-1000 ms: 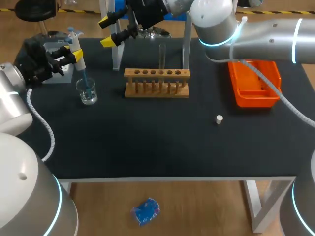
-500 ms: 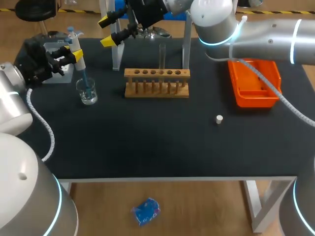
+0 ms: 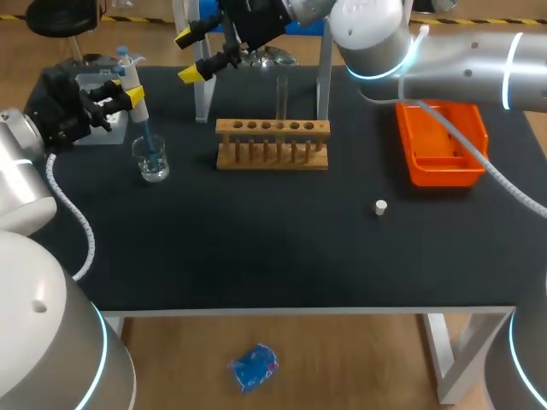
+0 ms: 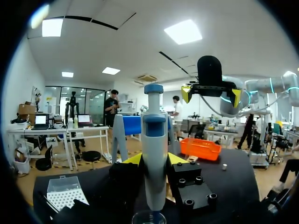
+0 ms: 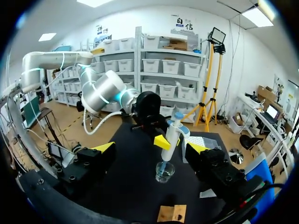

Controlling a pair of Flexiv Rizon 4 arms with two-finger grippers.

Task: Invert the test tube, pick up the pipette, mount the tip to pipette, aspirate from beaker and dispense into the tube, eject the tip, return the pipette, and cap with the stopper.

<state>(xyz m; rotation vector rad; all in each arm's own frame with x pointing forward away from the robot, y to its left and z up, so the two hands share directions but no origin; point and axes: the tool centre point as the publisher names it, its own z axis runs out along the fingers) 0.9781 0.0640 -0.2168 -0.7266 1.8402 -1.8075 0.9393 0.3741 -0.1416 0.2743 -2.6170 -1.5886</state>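
Left gripper [image 3: 126, 96]: I am working over the far left corner of the desk [image 3: 256, 248]. Its yellow-tipped fingers are pressing on the pipette [image 3: 135, 87] from two sides and pinching its body.

Pipette: its long axis is running close to vertical. The plunger end is pointing up, and the blue tip is pointing down into the beaker [image 3: 151, 160]. The beaker is standing on the desk directly under the gripper. A clear box [image 4: 65, 192] of tips is sitting beside this gripper, near the desk's left edge.

Right gripper [image 3: 195, 53]: I am hovering it above the far edge of the desk, left of the middle. Its fingers are spread wide and gripping nothing. They are pointing towards the pipette and beaker.

Test tube [image 3: 281, 96]: it is standing upright in the wooden rack [image 3: 272, 143], in the rack's right half, with its long axis vertical. The rack is sitting near the middle of the far edge.

Stopper [image 3: 381, 206]: it is lying alone on the desk, well apart from the rack, towards the right edge. An orange tray [image 3: 440, 145] is sitting beyond it by that edge.
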